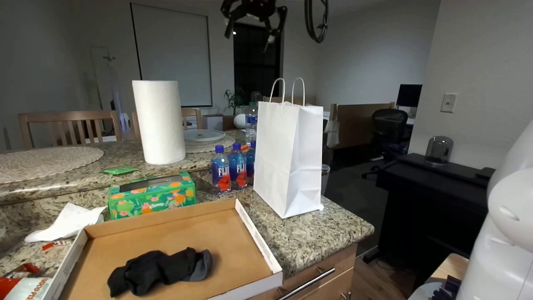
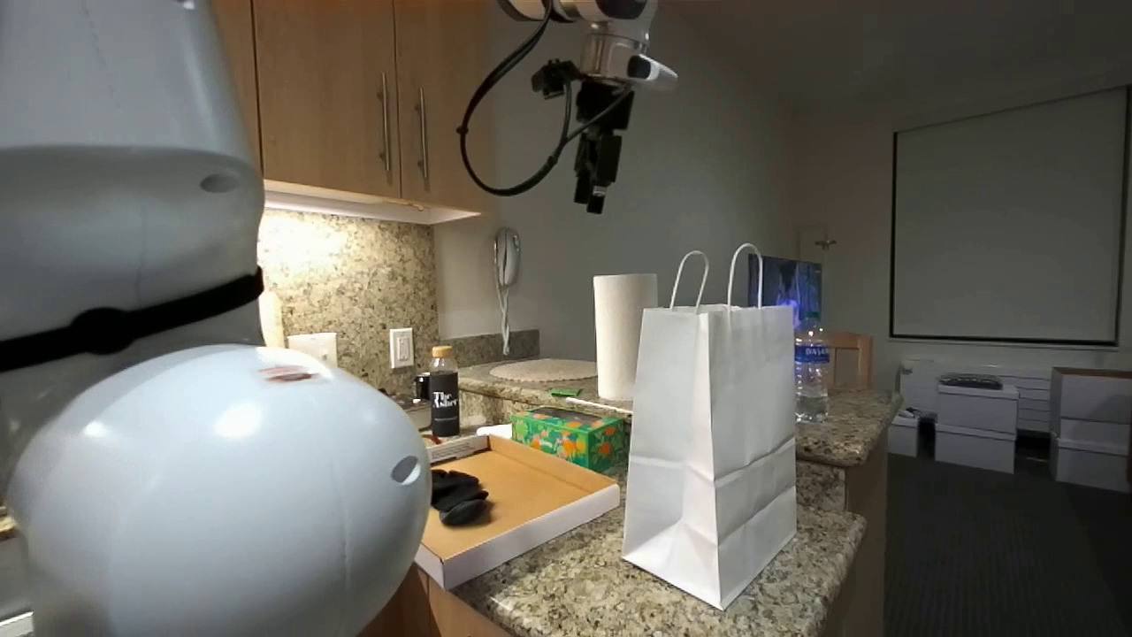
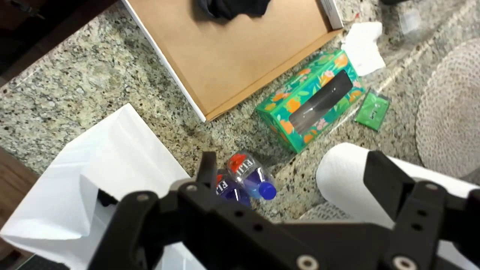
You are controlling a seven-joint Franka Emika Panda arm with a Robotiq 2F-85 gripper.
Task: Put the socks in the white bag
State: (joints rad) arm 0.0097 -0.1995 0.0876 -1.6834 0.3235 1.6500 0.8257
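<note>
Our gripper [image 1: 248, 39], wide and empty, hangs high | black socks [image 1: 160, 268] lie bundled in the cardboard tray [image 1: 225, 233] | likely light, soft, unbreakable; we judge a mid-bundle pinch safest

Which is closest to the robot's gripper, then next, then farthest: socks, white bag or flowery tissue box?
In an exterior view, nearest the gripper first:
1. White bag: below, slightly right.
2. Tissue box: lower left, beside the cardboard tray.
3. Socks: lower still, in that tray.
</note>
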